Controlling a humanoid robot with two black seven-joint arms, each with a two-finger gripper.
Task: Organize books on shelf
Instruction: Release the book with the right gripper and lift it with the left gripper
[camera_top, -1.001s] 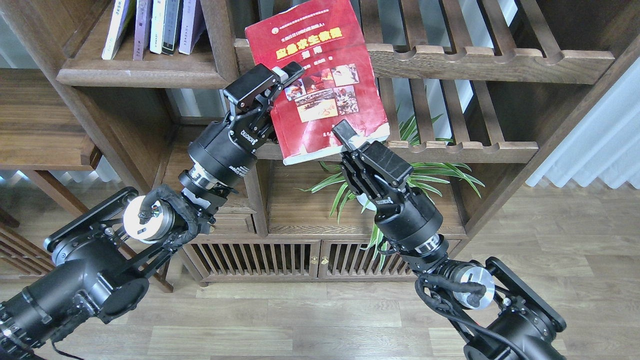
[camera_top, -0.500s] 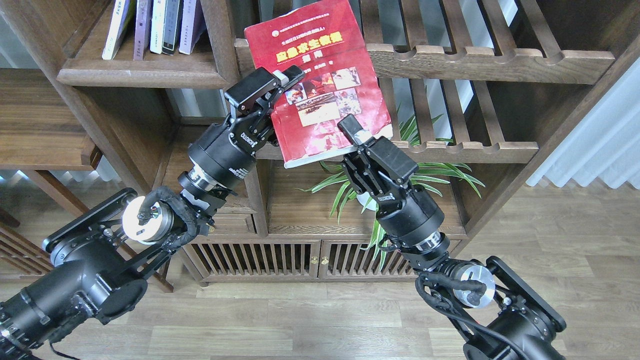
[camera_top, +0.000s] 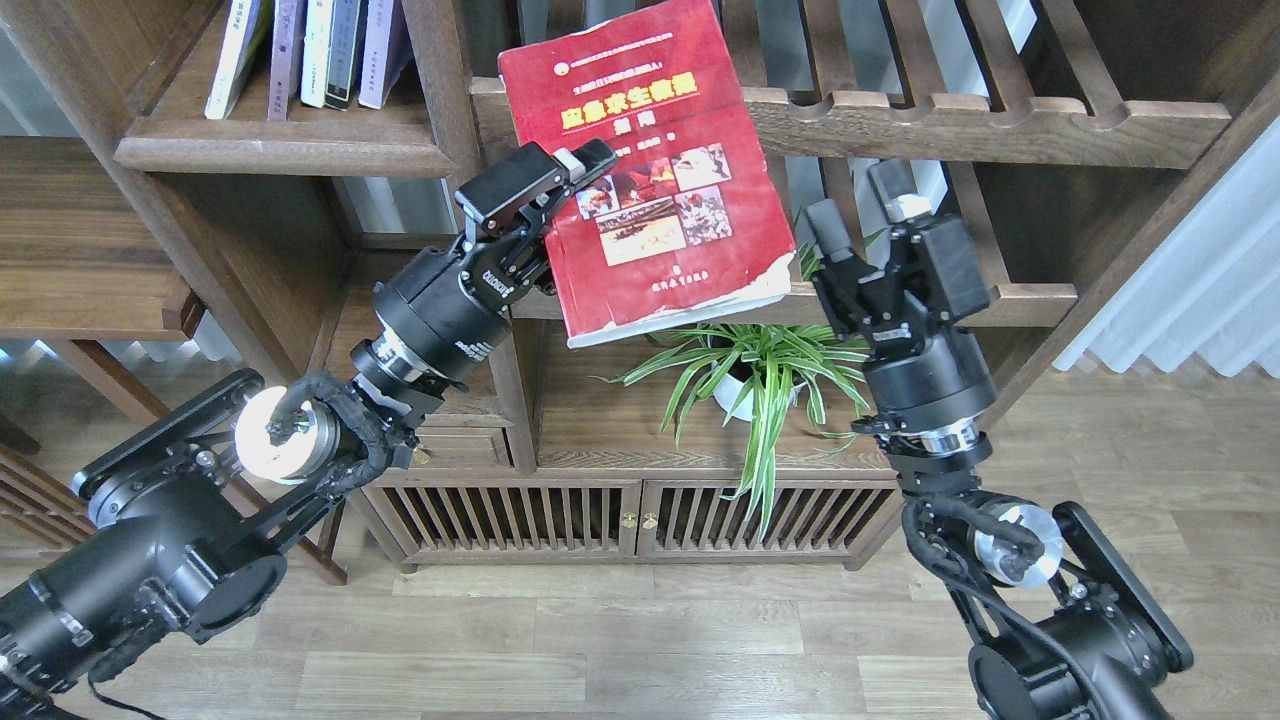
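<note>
A large red book (camera_top: 650, 170) with yellow title characters and small photos hangs tilted in front of the slatted racks, cover facing me. My left gripper (camera_top: 580, 165) is shut on its left edge, one finger over the cover. My right gripper (camera_top: 860, 205) stands open to the right of the book, apart from it, with nothing between its fingers. Several other books (camera_top: 310, 50) stand upright on the solid dark-brown shelf (camera_top: 290, 150) at the upper left. The maroon and yellow-green books are out of view.
Slatted racks with notched rails (camera_top: 960, 115) cross behind the book and the right gripper. A potted spider plant (camera_top: 760, 370) stands on the low cabinet (camera_top: 620, 440) below. A wooden side table (camera_top: 80, 260) sits left. White curtains (camera_top: 1190, 290) hang right.
My right gripper has let go of the book's lower right corner, opened, and swung right and up. The book, held by the left gripper alone, has shifted slightly down and right.
</note>
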